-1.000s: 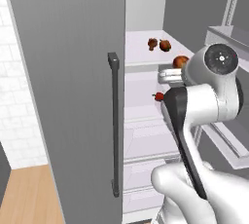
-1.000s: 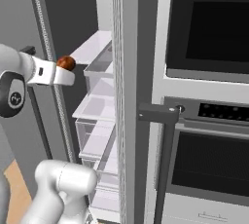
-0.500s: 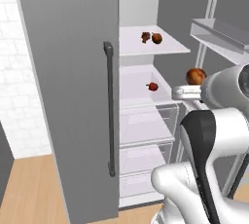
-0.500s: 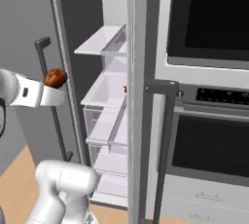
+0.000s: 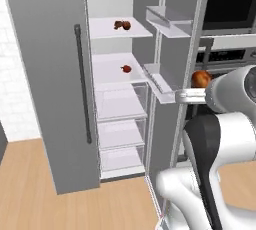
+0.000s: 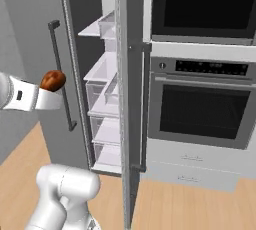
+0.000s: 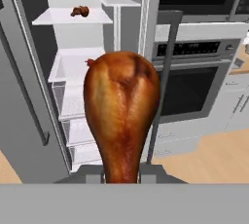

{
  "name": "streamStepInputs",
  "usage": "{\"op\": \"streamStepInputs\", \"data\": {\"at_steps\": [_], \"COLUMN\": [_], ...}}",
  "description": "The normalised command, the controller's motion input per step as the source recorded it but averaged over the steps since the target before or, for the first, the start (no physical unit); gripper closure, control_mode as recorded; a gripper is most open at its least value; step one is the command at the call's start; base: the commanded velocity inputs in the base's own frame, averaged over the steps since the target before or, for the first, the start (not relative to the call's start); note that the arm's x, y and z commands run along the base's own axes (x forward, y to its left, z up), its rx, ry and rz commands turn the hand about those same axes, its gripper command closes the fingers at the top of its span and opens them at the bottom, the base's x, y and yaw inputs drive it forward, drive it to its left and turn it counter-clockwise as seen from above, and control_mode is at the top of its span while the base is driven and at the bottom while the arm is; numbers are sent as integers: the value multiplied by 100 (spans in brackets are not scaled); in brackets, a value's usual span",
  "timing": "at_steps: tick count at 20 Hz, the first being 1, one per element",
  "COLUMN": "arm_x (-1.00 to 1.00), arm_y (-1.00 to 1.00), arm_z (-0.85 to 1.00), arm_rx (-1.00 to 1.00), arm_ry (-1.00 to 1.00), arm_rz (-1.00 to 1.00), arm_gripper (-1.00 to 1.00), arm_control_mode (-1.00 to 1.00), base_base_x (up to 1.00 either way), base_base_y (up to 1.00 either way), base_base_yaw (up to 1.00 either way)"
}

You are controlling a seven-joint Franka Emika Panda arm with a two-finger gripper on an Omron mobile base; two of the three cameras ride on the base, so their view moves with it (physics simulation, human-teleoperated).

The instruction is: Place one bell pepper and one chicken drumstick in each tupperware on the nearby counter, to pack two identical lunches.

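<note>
Drumstick (image 7: 121,116) stands clamped in the gripper (image 7: 121,174), narrow bone end down between the jaws, long axis standing up across the fingers; the open fridge (image 5: 120,99) lies ahead, no tupperware yet in sight.

white glossy arm (image 5: 225,124), rounded link housings; dark grey band down forearm link; grey disc joint cap; small dark mark on white wrist (image 6: 22,96).

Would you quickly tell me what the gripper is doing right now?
Gripper: shut on the drumstick, held out in front of the open fridge.
</note>
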Motion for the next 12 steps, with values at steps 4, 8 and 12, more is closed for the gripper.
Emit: {"op": "streamStepInputs", "data": {"at_steps": [4,8,12], "arm_x": [0,0,0], "arm_y": [0,0,0], "arm_z": [0,0,0], "arm_rx": [0,0,0], "arm_ry": [0,0,0], "arm_rz": [0,0,0], "arm_gripper": [100,100,100], "arm_control_mode": [100,100,100], "base_base_x": [-6,8,31], "base_base_y": [-100,-100,-100], "base_base_yaw": [0,0,1]}}
